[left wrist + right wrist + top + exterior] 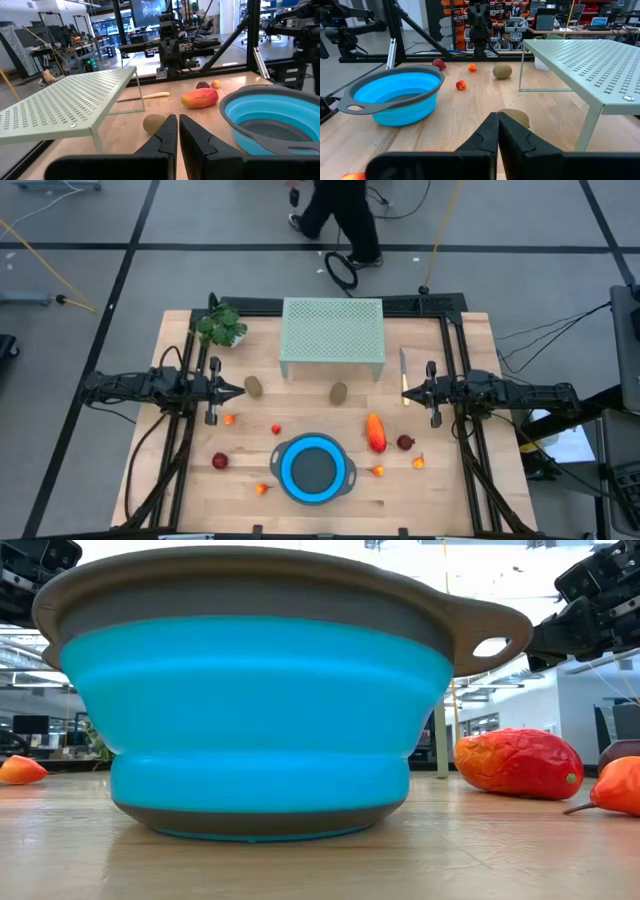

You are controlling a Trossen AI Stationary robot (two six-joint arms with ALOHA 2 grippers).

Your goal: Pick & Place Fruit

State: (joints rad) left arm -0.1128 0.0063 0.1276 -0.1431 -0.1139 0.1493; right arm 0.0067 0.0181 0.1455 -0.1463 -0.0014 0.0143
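Two brown kiwi-like ovals lie on the table, one point(254, 387) just off my left gripper's tips and one point(339, 392) in front of the rack. The longer orange-red piece point(376, 432) and a dark red round one point(405, 442) lie right of the blue bowl point(313, 469). Another dark red one point(220, 461) lies to the bowl's left. Tiny orange-red pieces point(230, 419) point(276, 429) point(378, 471) are scattered around the bowl. My left gripper point(240, 390) is shut and empty, level, pointing toward the table's right. My right gripper point(405, 392) is shut and empty, pointing left.
A pale green perforated rack point(333, 335) stands at the table's far middle. A green leafy bunch point(222, 327) lies at the far left. A yellow-handled knife point(404, 370) lies close to my right gripper. A person walks beyond the far edge.
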